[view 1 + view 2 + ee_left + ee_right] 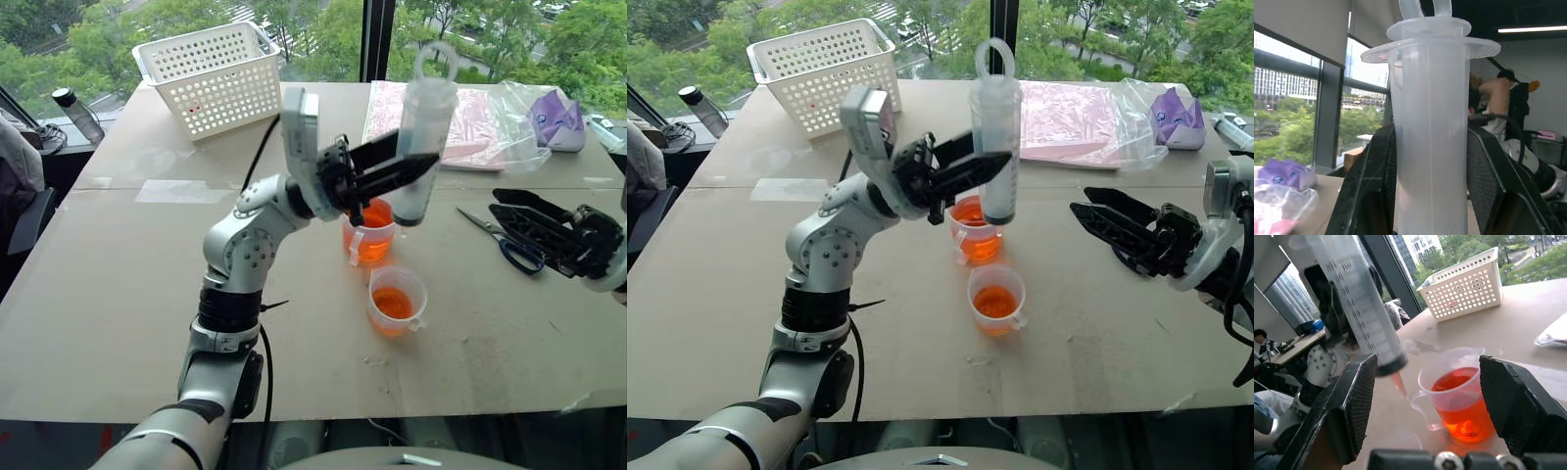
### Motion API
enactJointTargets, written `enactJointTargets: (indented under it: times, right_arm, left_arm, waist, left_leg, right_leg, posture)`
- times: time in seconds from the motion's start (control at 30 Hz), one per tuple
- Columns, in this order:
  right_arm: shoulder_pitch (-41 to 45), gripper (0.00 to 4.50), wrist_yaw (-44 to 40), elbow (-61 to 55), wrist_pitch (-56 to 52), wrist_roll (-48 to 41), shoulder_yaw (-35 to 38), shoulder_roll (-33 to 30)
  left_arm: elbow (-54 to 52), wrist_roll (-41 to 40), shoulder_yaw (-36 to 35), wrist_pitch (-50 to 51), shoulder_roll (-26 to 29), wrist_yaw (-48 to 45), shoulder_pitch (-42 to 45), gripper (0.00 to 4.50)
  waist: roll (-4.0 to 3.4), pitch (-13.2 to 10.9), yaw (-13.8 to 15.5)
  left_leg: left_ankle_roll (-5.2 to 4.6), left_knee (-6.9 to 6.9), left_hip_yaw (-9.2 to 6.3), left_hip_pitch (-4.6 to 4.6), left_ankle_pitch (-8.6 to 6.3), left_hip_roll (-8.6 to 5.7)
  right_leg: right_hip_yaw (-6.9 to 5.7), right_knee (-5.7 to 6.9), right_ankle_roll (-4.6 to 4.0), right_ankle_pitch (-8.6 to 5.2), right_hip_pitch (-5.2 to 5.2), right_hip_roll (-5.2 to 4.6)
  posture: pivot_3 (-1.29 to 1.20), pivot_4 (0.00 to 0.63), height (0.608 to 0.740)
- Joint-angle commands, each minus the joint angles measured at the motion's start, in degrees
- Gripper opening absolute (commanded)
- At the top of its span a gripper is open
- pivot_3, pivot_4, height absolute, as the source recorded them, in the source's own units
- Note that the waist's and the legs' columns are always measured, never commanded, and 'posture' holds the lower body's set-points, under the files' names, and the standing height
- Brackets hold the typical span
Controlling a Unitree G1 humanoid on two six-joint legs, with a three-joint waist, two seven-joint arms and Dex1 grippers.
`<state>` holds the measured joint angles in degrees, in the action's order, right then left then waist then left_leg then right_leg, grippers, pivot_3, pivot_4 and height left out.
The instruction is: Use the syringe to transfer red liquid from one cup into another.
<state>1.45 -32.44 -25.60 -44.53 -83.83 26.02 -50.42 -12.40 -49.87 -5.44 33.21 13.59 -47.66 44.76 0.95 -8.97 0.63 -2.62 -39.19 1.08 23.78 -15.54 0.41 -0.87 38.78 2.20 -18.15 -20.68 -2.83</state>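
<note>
Above the taller cup (370, 233), left fingers (392, 168) clamp the syringe (423, 137) upright; right fingers (534, 227) gape well apart.

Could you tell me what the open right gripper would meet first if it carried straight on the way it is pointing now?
Probably the taller measuring cup of red liquid, centred between the right gripper's fingers; the syringe hangs just beside that line, so depth is uncertain.

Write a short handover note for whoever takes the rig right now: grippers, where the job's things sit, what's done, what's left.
Left gripper: shut on the syringe, held upright above the taller cup, plunger in, barrel looks empty.
Right gripper: open, empty, off to the side above the table.
Both cups hold red liquid; the smaller cup stands nearer the robot.
Done so far: cannot tell.
Left: probably carry the syringe clear of the cups and release it.
</note>
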Motion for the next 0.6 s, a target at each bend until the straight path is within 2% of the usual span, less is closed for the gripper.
enactJointTargets:
  times: [0.03,0.23,0.4,0.47,0.6]
  right_arm:
    - [-2.11,3.55,-4.39,0.04,0.87,6.97,2.01,-1.89]
    - [-2.79,3.55,-8.69,3.38,1.17,12.82,2.36,-2.01]
    - [-2.51,3.55,-11.97,5.87,1.28,17.74,1.38,-2.15]
    - [-2.01,3.55,-13.06,6.34,1.26,19.31,0.42,-1.96]
    - [-0.46,3.55,-14.18,7.25,1.01,21.12,-0.62,-0.93]
  left_arm:
    - [-5.95,-5.91,-6.24,6.4,4.59,10.39,2.1,1.4]
    - [-9.27,-8.54,-11.69,20.62,16.84,27.95,0.95,1.4]
    - [-13.56,-10.48,-13.08,36.14,28.68,35.28,-8.01,1.4]
    - [-13.96,-10.91,-13.6,41.16,30.86,37.38,-12.17,1.4]
    - [-12.53,-10.09,-14.57,44.88,30.64,40.52,-16.18,1.4]
  waist:
    - [-0.01,0.01,-0.09]
    - [-0.01,0.01,0.05]
    - [-0.01,0.0,0.02]
    - [-0.02,0.0,0.02]
    - [0.05,-0.03,0.37]
  left_leg:
    - [0.0,0.01,0.01,-0.02,0.0,0.0]
    - [0.02,0.01,-0.02,-0.08,0.01,0.01]
    - [0.04,0.05,-0.01,-0.07,0.01,0.0]
    - [0.04,0.06,-0.01,-0.07,0.01,0.0]
    - [0.04,0.04,-0.03,-0.08,0.02,0.0]
  right_leg:
    - [0.02,0.0,0.0,0.0,0.0,0.0]
    - [0.01,0.06,0.0,0.0,0.0,0.04]
    - [0.03,0.02,0.01,-0.01,-0.01,0.02]
    - [0.03,0.02,0.01,-0.01,-0.03,0.02]
    - [0.0,0.05,0.01,-0.01,-0.04,0.0]
  posture:
    - [0.0,0.15,0.74]
    - [0.0,0.15,0.74]
    - [0.0,0.15,0.74]
    - [0.0,0.15,0.74]
    - [0.0,0.15,0.74]
